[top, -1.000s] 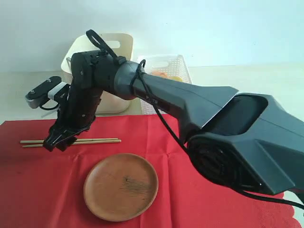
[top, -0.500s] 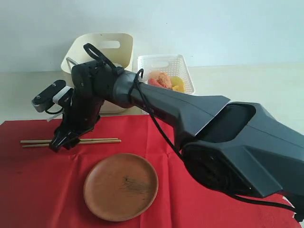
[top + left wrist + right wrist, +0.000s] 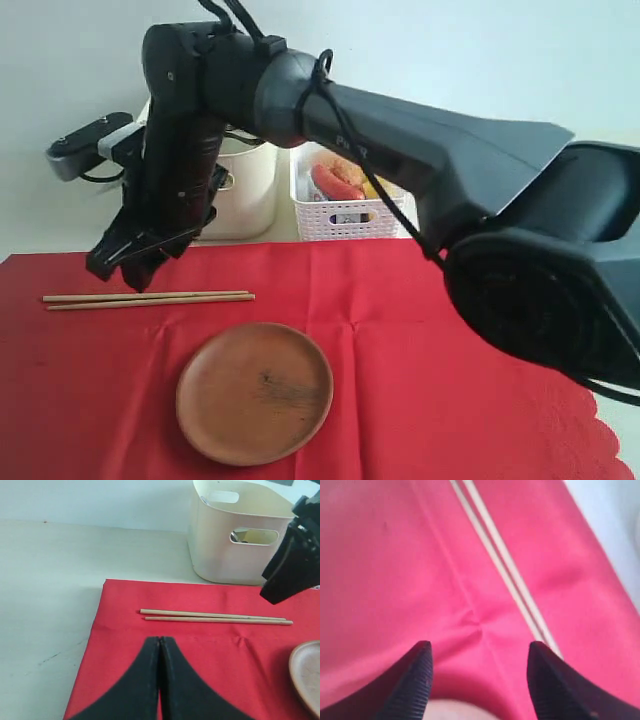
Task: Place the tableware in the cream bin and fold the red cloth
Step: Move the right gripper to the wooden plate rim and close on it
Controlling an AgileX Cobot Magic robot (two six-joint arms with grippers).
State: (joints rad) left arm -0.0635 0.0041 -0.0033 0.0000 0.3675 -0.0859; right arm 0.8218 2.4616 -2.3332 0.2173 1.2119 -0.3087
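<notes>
A pair of wooden chopsticks (image 3: 150, 297) lies side by side on the red cloth (image 3: 420, 380), near its far left edge. My right gripper (image 3: 125, 272) reaches across from the right and hangs just above them, open and empty (image 3: 480, 652), with the chopsticks (image 3: 500, 560) running past one fingertip. The round brown plate (image 3: 255, 393) rests on the cloth nearer the front. Behind the cloth stands the cream bin (image 3: 235, 535), partly hidden by the right arm in the exterior view. My left gripper (image 3: 160, 639) is shut and empty, held well above the table in front of the chopsticks (image 3: 215, 616).
A white lattice basket (image 3: 345, 205) holding foods stands to the right of the cream bin (image 3: 250, 190). Bare pale tabletop (image 3: 50, 580) lies left of the cloth. The right arm's dark bulk spans the scene from the right.
My right gripper has risen from the chopsticks' level and its arm has lifted higher. The chopsticks and plate have not moved.
</notes>
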